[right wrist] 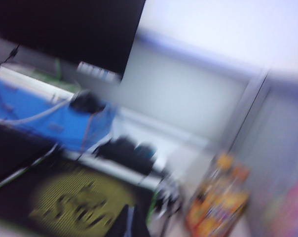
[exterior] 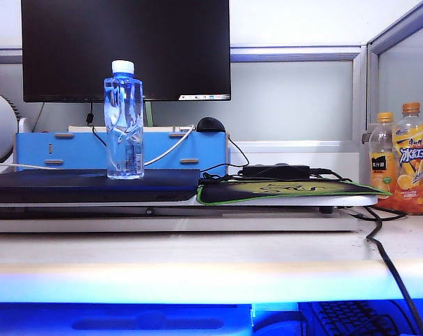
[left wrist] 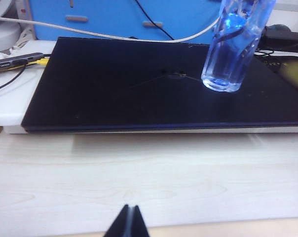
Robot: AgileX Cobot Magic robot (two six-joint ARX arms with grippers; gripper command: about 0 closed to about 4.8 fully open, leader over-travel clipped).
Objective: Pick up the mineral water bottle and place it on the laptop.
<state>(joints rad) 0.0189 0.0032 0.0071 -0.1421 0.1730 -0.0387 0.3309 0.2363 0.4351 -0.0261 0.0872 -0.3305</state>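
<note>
Pale surface [left wrist: 139, 182] nearest; left claw [left wrist: 128, 222] shut, empty, short of laptop [left wrist: 139, 84]. Right claw [right wrist: 129, 224] shut, empty, view blurred. Mineral water bottle [exterior: 124, 122] upright on laptop, beyond left claw. We judge it light, slick; grip mid-body.

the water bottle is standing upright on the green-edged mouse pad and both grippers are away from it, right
Not quite. The mineral water bottle stands upright on the closed laptop, not the mouse pad; the exterior view shows it. The left gripper and right gripper are indeed both away from it, shut.
</note>
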